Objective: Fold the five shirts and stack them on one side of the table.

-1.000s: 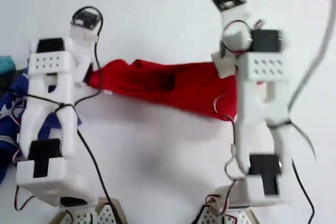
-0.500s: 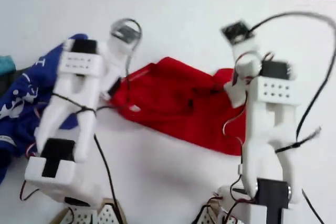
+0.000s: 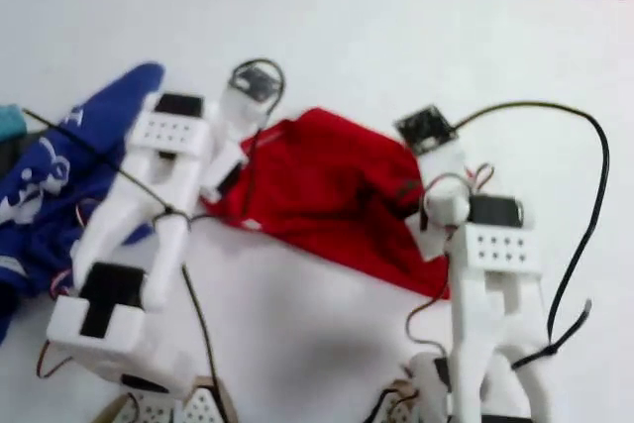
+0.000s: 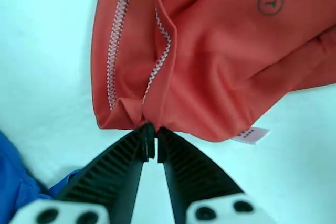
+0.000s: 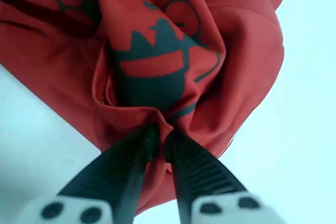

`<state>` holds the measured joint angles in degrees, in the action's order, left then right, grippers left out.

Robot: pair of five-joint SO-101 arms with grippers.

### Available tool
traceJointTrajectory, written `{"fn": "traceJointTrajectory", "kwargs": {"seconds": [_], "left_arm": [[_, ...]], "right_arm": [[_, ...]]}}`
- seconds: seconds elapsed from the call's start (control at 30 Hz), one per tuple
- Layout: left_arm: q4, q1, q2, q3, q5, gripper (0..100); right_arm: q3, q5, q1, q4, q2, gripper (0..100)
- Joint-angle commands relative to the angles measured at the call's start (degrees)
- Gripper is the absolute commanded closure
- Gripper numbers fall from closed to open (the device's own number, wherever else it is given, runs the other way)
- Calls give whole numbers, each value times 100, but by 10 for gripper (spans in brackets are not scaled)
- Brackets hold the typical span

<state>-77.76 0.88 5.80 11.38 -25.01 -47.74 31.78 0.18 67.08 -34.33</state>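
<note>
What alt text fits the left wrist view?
The left end effector, shut, pinches a stitched hem corner of the red shirt on the white table. A blue shirt lies near the end effector.

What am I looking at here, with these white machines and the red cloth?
These are two small robot arms, the left arm and the right arm, side by side at a white table. The high view looks down from a fixed camera; the other two pictures come from cameras on the wrists. A red shirt lies crumpled between the arms, a blue shirt beside the left arm. The left end effector is shut on the red shirt's edge, the right end effector on a bunched fold of it.
</note>
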Motion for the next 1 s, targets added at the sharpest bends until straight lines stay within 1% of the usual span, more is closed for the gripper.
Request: {"fn": "traceJointTrajectory", "kwargs": {"seconds": [0.0,0.1,0.13,0.27,0.5,0.63,0.87,0.97], "left_arm": [[26,9,-325,4,-26,976],[26,0,-325,4,-53,976],[26,-35,-325,4,-53,976],[53,-167,-325,4,-62,976],[62,-273,-334,-13,-62,976],[62,-273,-334,-4,-62,976],[62,-255,-334,-4,-62,976],[62,-246,-334,-4,-62,976]], "right_arm": [[-35,35,-31,-31,-198,935],[-53,35,-31,-22,-127,831],[-53,35,-31,-22,-110,820],[-53,18,-31,-13,-127,875],[-211,-9,-22,-31,-163,887],[-202,-18,101,-4,-163,983],[9,26,734,4,-171,934],[237,35,787,233,-171,918]]}}
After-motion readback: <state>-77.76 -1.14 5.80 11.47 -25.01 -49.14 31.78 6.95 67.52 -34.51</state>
